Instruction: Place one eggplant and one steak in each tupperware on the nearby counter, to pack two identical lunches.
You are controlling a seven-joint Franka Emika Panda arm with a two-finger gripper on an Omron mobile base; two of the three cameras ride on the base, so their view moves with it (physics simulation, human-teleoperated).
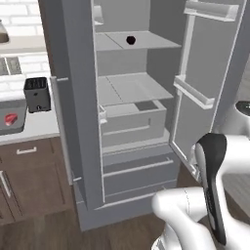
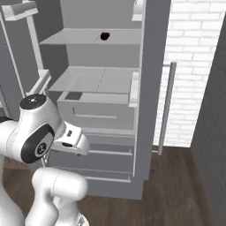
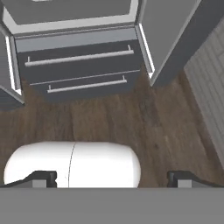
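Standing wide apart at the bottom of the hand view, the two small dark finger tips [image 3: 43, 178] of the two-finger gripper [image 3: 112, 180] are seen at opposite sides of the picture, with nothing between them; the gripper is fully spread, nothing is held and nothing is touched. Beyond the tips, dark brown wooden floor boards [image 3: 131, 118] are shown, and further on the two grey bottom drawers [image 3: 81, 65] of the tall grey open fridge [image 1: 83, 146], each drawer fitted with a pale bar handle.

From the left base view the fridge is seen with both doors swung out. A small, very dark, near-black rounded eggplant [image 1: 130, 40] is found on the upper pale grey shelf [image 1: 146, 41], lying alone near the shelf's middle; the same lump is seen from the right base view [image 2: 104, 36]. The middle shelf [image 1: 129, 88] and a grey crisper box [image 1: 134, 119] lie below it.

To the left of the fridge, a light counter top [image 1: 29, 129] over brown wooden cabinets [image 1: 34, 176] is visible. A shallow grey rectangular tupperware tray [image 1: 12, 127] is set on it at the picture's left edge, and a flat pink-red block of steak [image 1: 10, 118] is lying inside the tray. A dark grey boxy toaster [image 1: 37, 94] stands just behind and beside the tray, against a white brick wall [image 1: 19, 14].
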